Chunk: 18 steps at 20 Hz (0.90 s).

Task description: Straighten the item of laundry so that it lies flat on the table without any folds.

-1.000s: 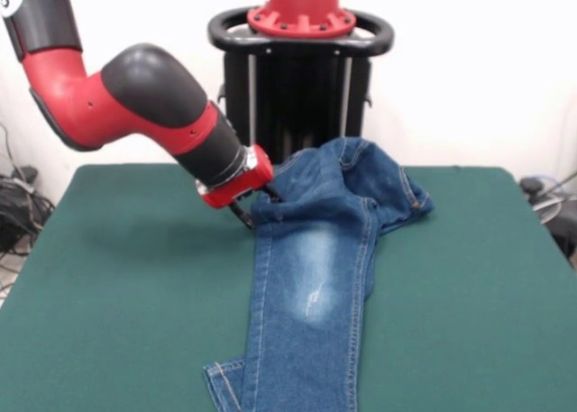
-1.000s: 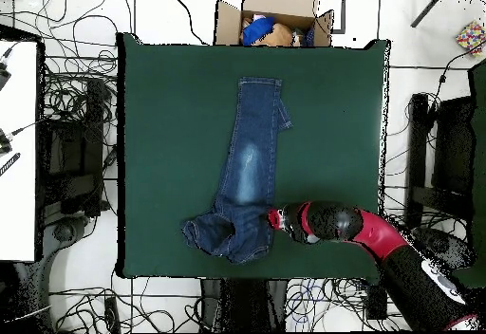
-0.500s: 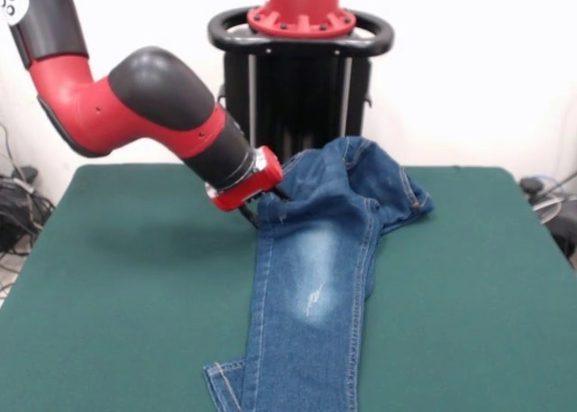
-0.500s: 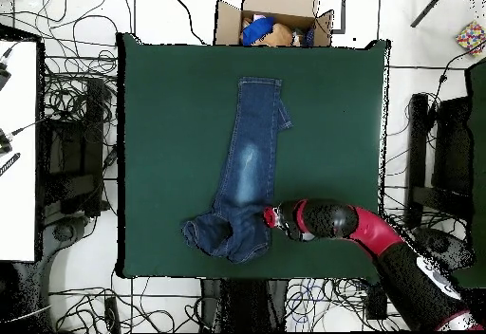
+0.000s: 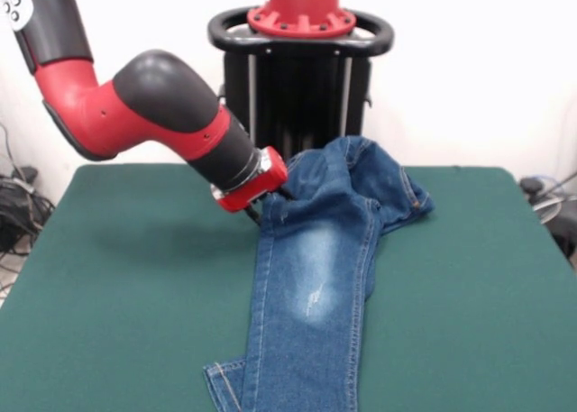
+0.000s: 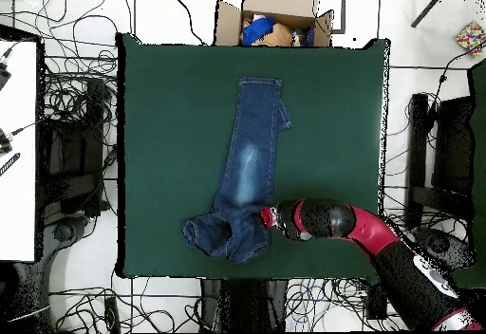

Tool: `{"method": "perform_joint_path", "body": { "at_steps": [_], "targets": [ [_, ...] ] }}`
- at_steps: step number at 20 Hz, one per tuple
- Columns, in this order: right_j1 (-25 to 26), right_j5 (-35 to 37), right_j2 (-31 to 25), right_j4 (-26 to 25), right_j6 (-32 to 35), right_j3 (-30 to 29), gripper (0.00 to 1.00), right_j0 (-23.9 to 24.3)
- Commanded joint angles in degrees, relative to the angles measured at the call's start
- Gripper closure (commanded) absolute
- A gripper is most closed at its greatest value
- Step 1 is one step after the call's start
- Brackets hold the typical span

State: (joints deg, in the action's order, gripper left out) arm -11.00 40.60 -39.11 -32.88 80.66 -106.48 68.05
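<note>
Jeans [image 5: 311,286] of thick blue denim, woven and matt, faded to whitish on the thigh, with tan stitched seams. Table [image 5: 126,295] covered in dark green cloth, matt, smooth and felt-like. Arm [image 5: 153,105] in hard red and black shell, plastic-looking, smooth with a soft shine. Pedestal [image 5: 302,78] of black metal bars, slightly glossy. Box [image 6: 275,17] of plain brown cardboard, matt.
</note>
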Motion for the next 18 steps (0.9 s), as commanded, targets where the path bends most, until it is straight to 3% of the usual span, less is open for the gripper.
{"method": "perform_joint_path", "body": {
  "at_steps": [1,10,18],
  "targets": [
    [3.26,-3.65,-4.25,0.57,-2.97,1.55,1.0,-2.34],
    [-0.3,-4.87,-3.82,-1.26,-1.73,1.35,1.0,-3.88],
    [-4.66,-4.18,-3.39,0.55,1.28,-0.43,1.0,-5.15]
  ]
}}
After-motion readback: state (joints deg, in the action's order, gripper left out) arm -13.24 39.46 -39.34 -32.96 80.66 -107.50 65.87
